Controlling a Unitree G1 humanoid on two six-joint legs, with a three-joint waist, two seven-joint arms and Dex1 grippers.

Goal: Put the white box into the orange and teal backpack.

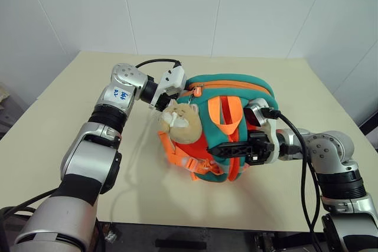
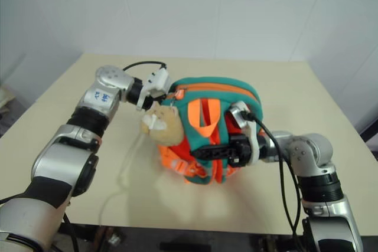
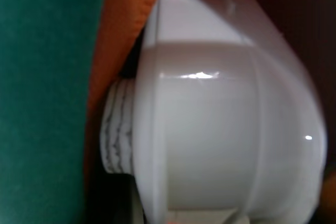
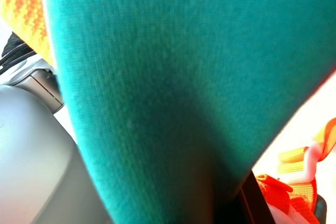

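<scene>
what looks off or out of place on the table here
Nothing is spilled or damaged. The orange and teal backpack stands upright on the table, its cat-face charm hanging on its front. The white box sits at its orange-edged opening.

I see the small teal fabric backpack with orange panels and straps (image 1: 227, 125) standing near the middle of the pale beige flat table (image 1: 71, 122). My left gripper (image 1: 167, 94) sits at the backpack's upper left edge, the flat white plastic box (image 3: 210, 129) reaching into its opening. My right gripper (image 1: 236, 149) lies against its lower right side. The tan plush cat-face charm (image 1: 180, 122) hangs on its left front.
</scene>
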